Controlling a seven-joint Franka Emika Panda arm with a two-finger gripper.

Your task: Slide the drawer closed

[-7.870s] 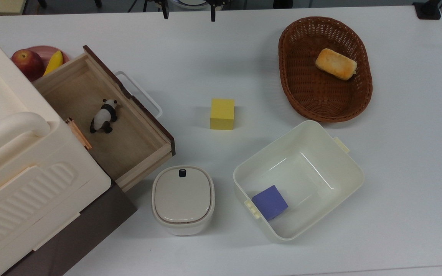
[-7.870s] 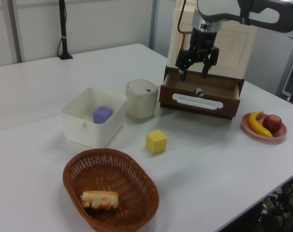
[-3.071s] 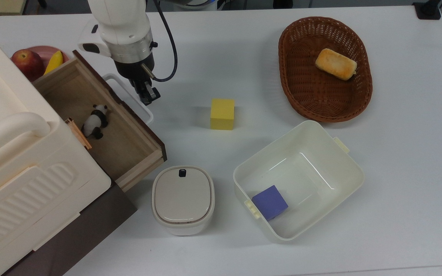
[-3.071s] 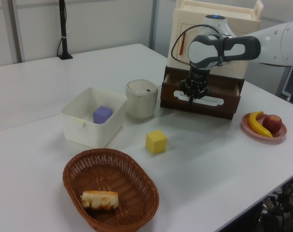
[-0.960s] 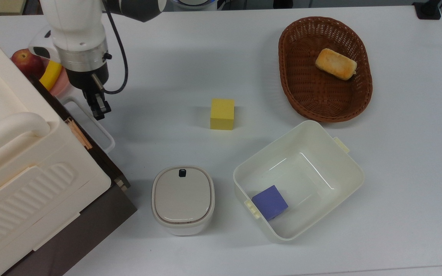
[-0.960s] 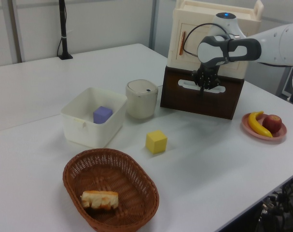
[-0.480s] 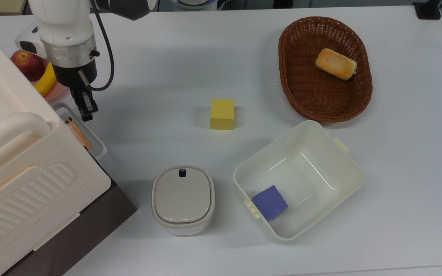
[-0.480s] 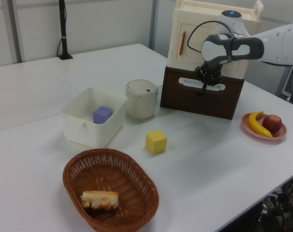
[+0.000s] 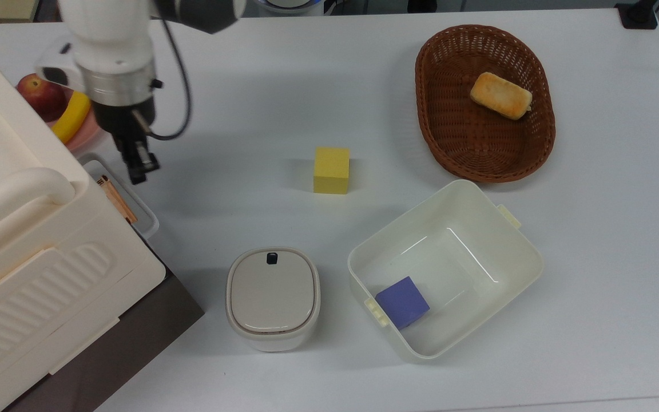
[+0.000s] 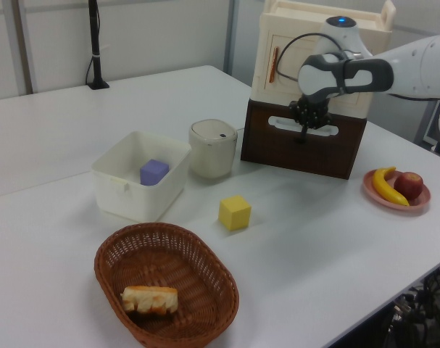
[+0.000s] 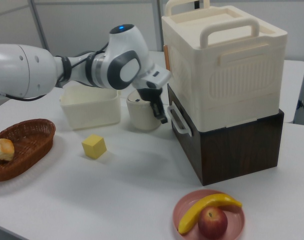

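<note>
The drawer is pushed fully into the dark brown base under the cream cabinet. Its dark front panel sits flush with the base, and its white loop handle sticks out. My gripper hangs shut just off the handle's upper end in the top view, with a small gap between them. From the left view the gripper is in front of the handle. In the right view the gripper stands just left of the handle. It holds nothing.
A lidded pot stands near the cabinet's corner, with a cream bin holding a purple cube beside it. A yellow cube lies mid-table. A wicker basket holds bread. A pink fruit plate sits beside the cabinet.
Over the last second the drawer slid the final bit in and stopped flush. Since half a second ago my gripper has backed off slightly toward the top view's right, away from the handle.
</note>
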